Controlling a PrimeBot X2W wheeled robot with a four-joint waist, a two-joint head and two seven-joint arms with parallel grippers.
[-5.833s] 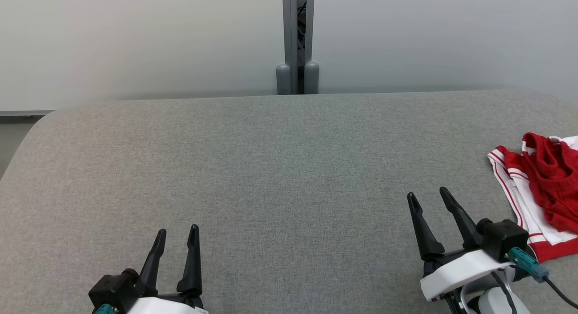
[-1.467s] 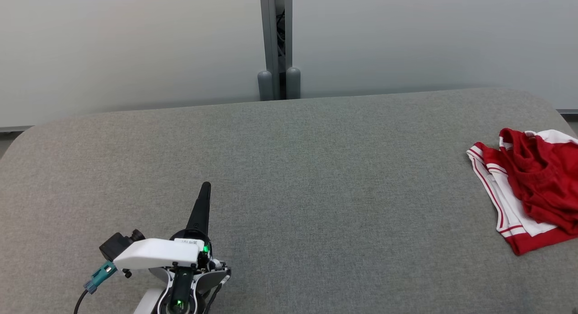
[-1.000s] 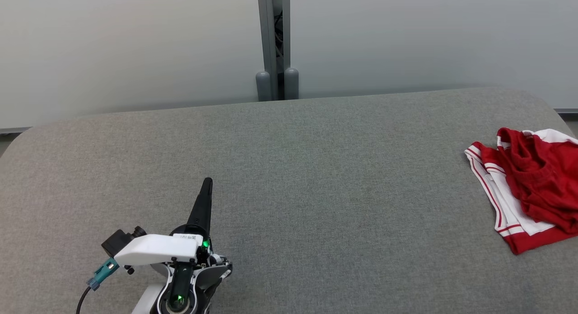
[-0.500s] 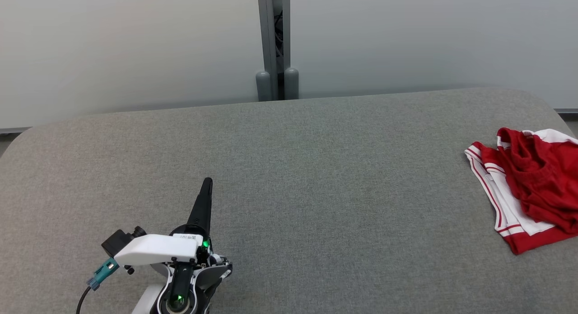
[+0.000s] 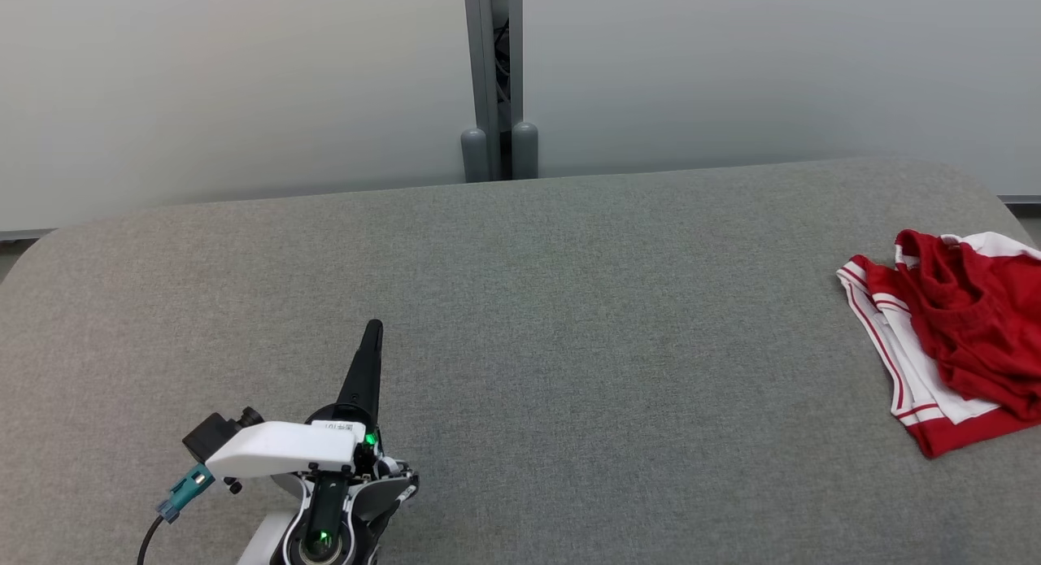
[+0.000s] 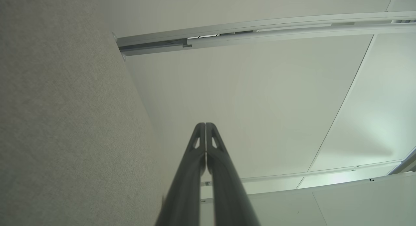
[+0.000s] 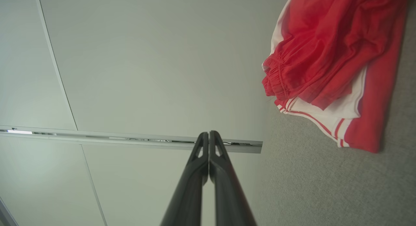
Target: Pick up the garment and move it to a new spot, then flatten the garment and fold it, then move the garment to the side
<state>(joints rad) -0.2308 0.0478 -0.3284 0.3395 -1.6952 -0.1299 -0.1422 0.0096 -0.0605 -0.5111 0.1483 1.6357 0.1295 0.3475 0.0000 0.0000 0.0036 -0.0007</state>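
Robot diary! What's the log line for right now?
stage: finished | garment: loosely folded at right end of table, let go | left gripper: shut, empty, over table | right gripper: shut, empty, apart from garment

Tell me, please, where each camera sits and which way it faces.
Head view: on the head, looking forward and down over the grey table; left pincer at lower left, red-and-white garment far right.
Left wrist view: on the left wrist, looking along that shut pincer past the table at pale wall panels.
Right wrist view: on the right wrist, looking along the shut right pincer at the panels, garment upper right.
Shared: head and right wrist views both show the garment.
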